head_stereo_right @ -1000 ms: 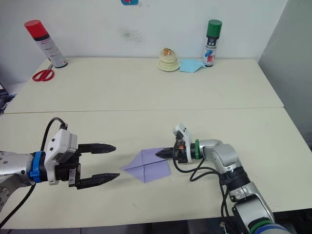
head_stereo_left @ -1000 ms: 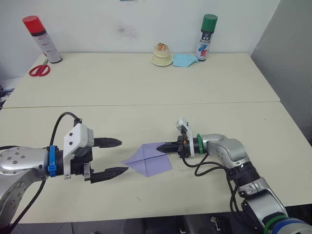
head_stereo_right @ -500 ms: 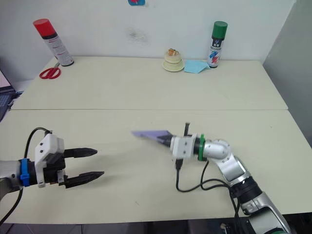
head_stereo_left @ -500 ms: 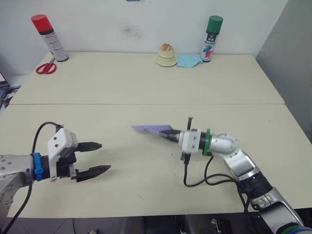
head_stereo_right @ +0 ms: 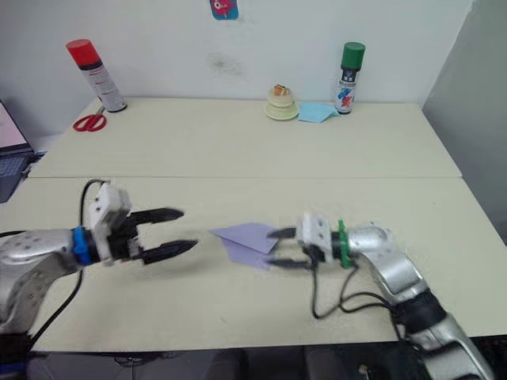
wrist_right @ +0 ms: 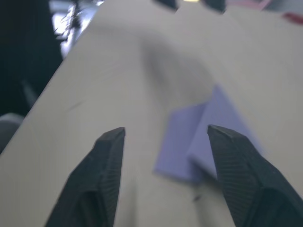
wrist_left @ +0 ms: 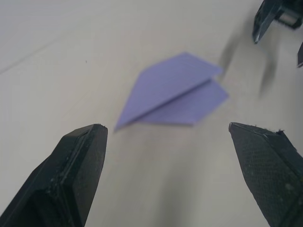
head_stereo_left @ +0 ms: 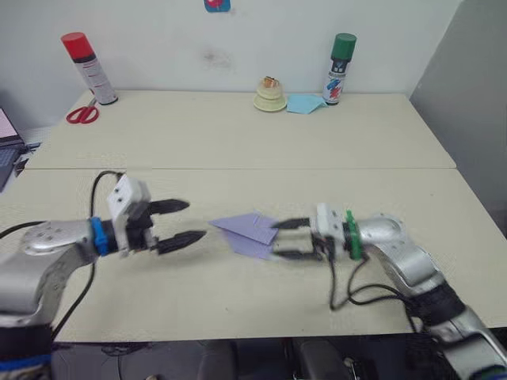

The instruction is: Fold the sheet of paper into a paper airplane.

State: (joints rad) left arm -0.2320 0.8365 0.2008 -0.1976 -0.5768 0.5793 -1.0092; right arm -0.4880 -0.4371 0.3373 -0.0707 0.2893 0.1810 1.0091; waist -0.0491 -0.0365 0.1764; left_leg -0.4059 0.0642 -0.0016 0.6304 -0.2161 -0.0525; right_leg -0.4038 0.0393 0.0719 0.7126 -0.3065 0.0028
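The lavender sheet of paper [head_stereo_left: 247, 233] lies flat on the near table, folded into a pointed wedge with layered flaps, its tip toward my left arm. My left gripper [head_stereo_left: 191, 221] hovers open just left of that tip and touches nothing; the left wrist view shows the paper [wrist_left: 174, 92] ahead of the spread fingers. From the right, my right gripper [head_stereo_left: 277, 240] stands open at the paper's blunt end, its fingers straddling that edge without clamping it. The right wrist view shows the paper [wrist_right: 201, 137] just beyond those fingers.
On the far table stand a red-capped spray can [head_stereo_left: 89, 69] with red scissors [head_stereo_left: 81, 115] at the left, and a cream cake-like object [head_stereo_left: 269, 96], light blue paper [head_stereo_left: 302, 103] and a green-capped spray can [head_stereo_left: 339, 67] at the back. A seam [head_stereo_left: 238, 168] joins the tables.
About a second ago my right gripper held the paper lifted off the table; now the paper lies flat and that gripper is open. My left gripper has moved in toward the paper's tip.
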